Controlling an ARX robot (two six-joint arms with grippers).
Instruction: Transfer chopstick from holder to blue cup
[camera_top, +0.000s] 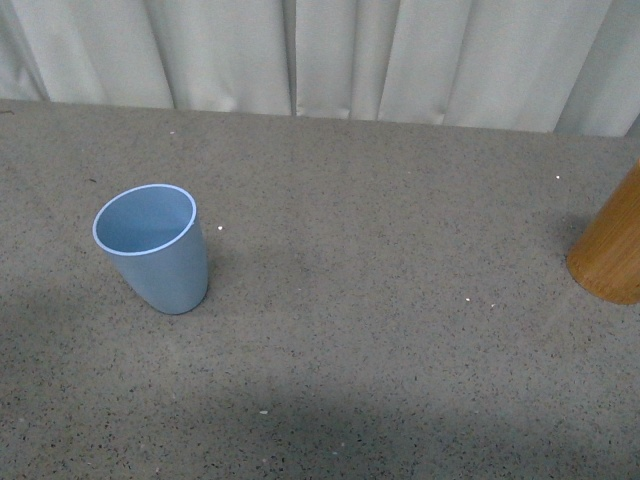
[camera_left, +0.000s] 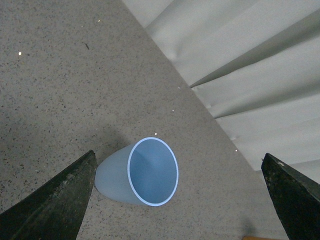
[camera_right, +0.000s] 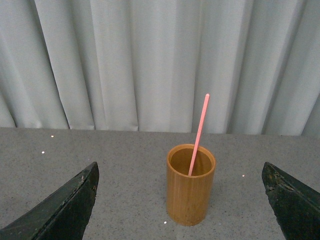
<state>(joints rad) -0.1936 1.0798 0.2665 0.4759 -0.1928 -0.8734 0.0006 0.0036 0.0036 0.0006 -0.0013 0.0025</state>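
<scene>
The blue cup (camera_top: 155, 248) stands upright and empty on the left of the grey table; it also shows in the left wrist view (camera_left: 145, 172). The orange-brown holder (camera_top: 612, 252) is cut off by the right edge of the front view. The right wrist view shows the holder (camera_right: 190, 186) upright with one salmon-pink chopstick (camera_right: 199, 133) leaning in it. My left gripper (camera_left: 185, 200) is open, short of the cup. My right gripper (camera_right: 182, 202) is open, short of the holder. Neither arm shows in the front view.
The grey speckled table (camera_top: 380, 330) runs back to a pale pleated curtain (camera_top: 330, 55). Open tabletop lies between cup and holder. Small white specks (camera_top: 219, 229) dot the surface.
</scene>
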